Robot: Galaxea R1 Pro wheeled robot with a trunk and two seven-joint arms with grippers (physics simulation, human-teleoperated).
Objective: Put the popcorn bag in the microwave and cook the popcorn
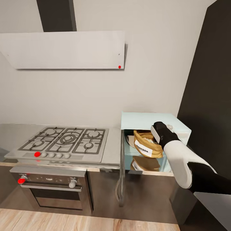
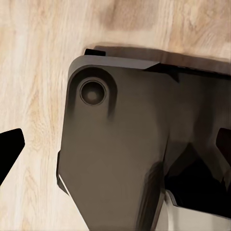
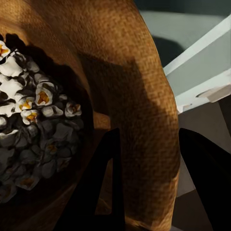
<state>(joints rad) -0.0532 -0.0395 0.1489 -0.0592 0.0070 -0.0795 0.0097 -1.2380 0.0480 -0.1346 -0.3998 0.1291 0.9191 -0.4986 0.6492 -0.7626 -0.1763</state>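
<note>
The pale blue-mint microwave stands on the counter right of the hob, with its door swung open and seen edge-on. Inside lies the tan popcorn bag, tilted, its white "POPCORN" label facing out. My right gripper reaches into the cavity at the bag's rim. In the right wrist view the two dark fingers clasp the woven rim of the popcorn bag, with white popped kernels showing in its mouth. My left gripper hangs open over the robot's dark base, above the wood floor.
A gas hob with a steel oven beneath sits left of the microwave. The grey countertop runs to the left. A white hood hangs above. A tall dark cabinet stands close on the right.
</note>
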